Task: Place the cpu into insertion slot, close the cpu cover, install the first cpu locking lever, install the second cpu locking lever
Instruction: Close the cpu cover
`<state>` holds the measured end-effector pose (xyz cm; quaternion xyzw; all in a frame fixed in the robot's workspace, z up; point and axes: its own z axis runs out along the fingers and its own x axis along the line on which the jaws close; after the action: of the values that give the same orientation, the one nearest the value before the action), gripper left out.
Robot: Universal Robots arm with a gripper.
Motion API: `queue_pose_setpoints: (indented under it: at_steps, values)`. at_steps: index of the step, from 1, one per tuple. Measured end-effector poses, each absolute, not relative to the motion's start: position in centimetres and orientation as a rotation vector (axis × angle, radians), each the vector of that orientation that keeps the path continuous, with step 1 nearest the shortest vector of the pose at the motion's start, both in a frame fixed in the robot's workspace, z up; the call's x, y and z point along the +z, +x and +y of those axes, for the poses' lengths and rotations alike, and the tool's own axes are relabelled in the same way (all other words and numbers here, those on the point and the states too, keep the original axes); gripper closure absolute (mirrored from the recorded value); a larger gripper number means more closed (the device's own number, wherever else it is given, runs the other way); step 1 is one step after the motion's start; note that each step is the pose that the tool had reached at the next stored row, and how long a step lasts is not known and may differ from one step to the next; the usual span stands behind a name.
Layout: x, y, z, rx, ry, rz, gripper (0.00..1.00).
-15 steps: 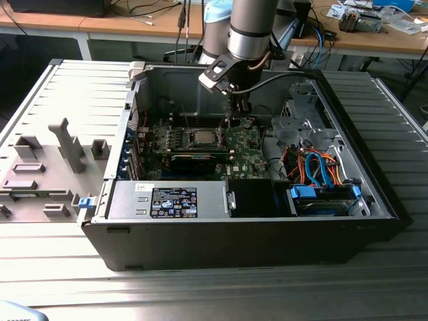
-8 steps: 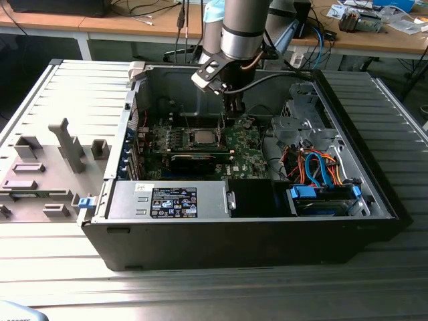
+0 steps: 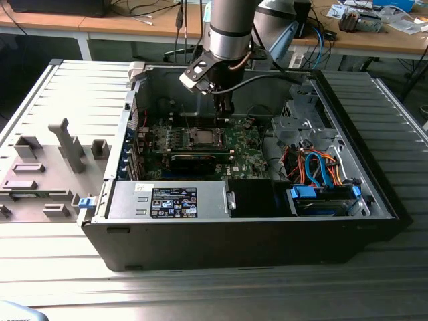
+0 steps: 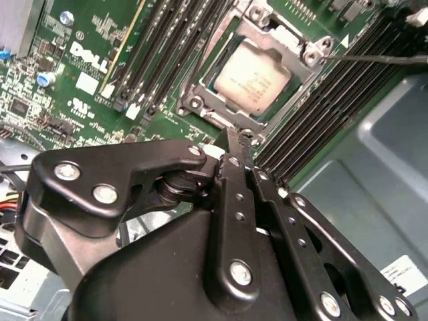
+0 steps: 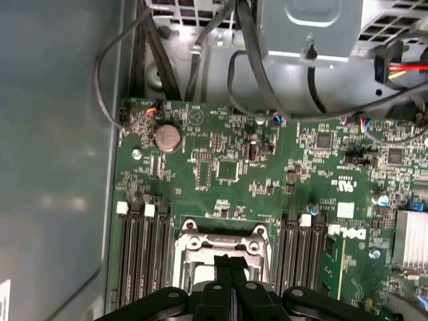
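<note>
Second wrist view: with jaws pinched together and empty, press the gripper (image 4: 239, 142) tip squarely onto the cover (image 4: 200, 90) frame just ahead, sparing the chip (image 4: 253, 77) beyond.

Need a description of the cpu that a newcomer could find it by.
Look inside the open computer case at the green motherboard. Mid-board, between two banks of black memory slots, sits the cpu: a flat pale silver square, unlike the black slots, framed by the metal cpu cover.

The cpu (image 4: 253, 79) lies in its socket (image 4: 195, 103), between memory slots (image 4: 167, 47).
</note>
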<state>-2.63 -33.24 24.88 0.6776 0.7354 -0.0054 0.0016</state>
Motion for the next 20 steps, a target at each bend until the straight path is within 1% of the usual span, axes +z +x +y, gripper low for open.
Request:
queue_pose_setpoints:
  at_steps: [20]
  values:
    - [23.8, -5.6, -33.2, -0.016, 2.127, 2.308, 0.89]
